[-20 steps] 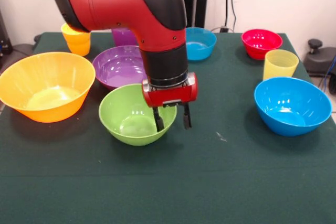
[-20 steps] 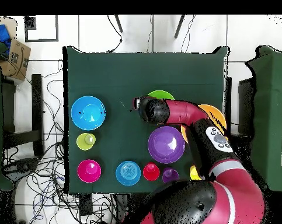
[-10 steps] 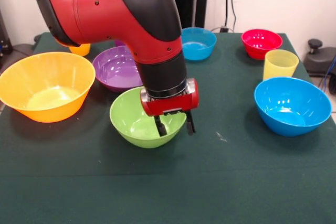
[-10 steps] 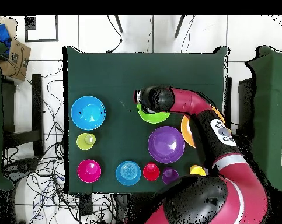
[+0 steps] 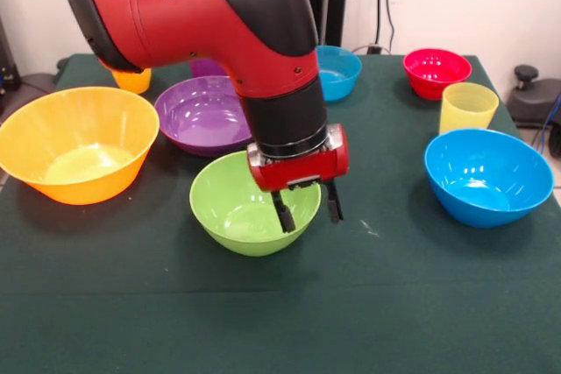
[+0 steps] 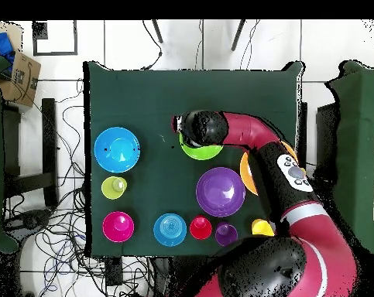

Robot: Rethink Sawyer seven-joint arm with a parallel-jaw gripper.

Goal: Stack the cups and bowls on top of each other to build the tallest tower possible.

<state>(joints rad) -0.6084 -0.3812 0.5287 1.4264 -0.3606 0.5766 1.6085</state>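
A green bowl (image 5: 237, 208) sits upright at the middle of the table, partly under the arm's wrist in the overhead view (image 6: 202, 151). My gripper (image 5: 308, 215) is down at its right rim and open. One finger (image 5: 283, 219) is inside the bowl and the other (image 5: 334, 210) is outside, with the wall between them. Behind the green bowl stands a purple bowl (image 5: 200, 116), with an orange bowl (image 5: 77, 142) at the left and a large blue bowl (image 5: 488, 174) at the right. No tower is in view; each bowl and cup stands singly.
Along the far side are a small blue bowl (image 5: 339, 72), a red-pink bowl (image 5: 436, 71), a pale yellow cup (image 5: 467, 107), an orange-yellow cup (image 5: 133, 82) and a purple cup (image 5: 207, 67). A red cup (image 6: 200, 227) shows from overhead. The arm hangs over the orange bowl.
The gripper has moved right and towards the camera. The green bowl slid along with it, away from the purple bowl. The gap between the fingers is unchanged.
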